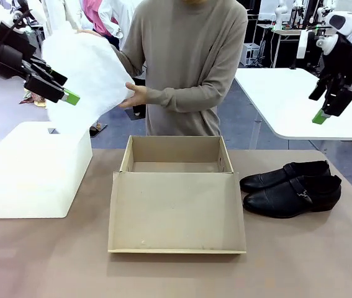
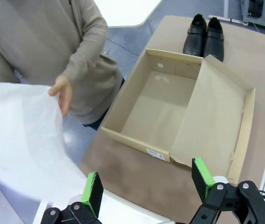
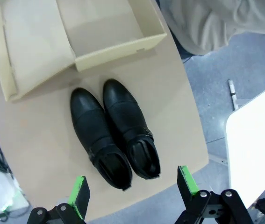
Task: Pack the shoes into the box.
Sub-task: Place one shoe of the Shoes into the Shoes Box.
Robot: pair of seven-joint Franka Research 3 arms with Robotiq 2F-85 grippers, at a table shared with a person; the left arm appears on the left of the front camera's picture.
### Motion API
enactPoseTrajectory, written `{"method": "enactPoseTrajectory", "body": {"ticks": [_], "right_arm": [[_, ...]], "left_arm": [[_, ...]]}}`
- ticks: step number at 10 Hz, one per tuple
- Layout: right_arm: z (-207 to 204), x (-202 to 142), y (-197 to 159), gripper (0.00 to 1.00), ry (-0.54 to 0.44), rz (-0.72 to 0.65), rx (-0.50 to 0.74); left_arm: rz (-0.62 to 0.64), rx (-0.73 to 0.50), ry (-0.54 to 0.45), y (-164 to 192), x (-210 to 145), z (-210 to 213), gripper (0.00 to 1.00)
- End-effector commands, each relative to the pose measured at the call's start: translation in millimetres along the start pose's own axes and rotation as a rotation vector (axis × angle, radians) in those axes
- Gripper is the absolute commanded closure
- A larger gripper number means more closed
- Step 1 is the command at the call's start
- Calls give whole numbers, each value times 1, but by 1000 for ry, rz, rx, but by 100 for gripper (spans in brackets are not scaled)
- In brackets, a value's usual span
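Two glossy black shoes lie side by side on the brown table, right of the box, toes toward it; they also show in the right wrist view and the left wrist view. The tan cardboard box stands open in the middle, bare inside, its flap lid lying flat toward me. The person behind it holds up a sheet of white tissue paper. My left gripper hangs open high at the left; its fingers hold nothing. High at the right, my right gripper is open above the shoes.
A white plastic bin stands on the table's left side, under my left gripper. A white table sits behind at the right. The person's hand is over the box's far side. Bare tabletop lies in front of the flap.
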State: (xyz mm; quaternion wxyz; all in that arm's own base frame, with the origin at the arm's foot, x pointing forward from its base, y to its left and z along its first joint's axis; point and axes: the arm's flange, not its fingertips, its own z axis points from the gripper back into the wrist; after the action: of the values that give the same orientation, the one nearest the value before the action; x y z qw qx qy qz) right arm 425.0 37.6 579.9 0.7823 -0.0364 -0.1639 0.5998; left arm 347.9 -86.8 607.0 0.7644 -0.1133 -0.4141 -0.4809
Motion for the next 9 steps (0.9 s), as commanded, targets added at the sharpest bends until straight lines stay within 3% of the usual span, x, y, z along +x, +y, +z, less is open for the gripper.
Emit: {"method": "enactPoseTrajectory", "body": {"ticks": [1,9], "right_arm": [[-11,-13,-23,0,40,103,-26],[-83,-38,-82,0,88,118,81]], "left_arm": [[-9,-14,-10,1,-1,0,0],[-9,-14,-10,1,-1,0,0]]}}
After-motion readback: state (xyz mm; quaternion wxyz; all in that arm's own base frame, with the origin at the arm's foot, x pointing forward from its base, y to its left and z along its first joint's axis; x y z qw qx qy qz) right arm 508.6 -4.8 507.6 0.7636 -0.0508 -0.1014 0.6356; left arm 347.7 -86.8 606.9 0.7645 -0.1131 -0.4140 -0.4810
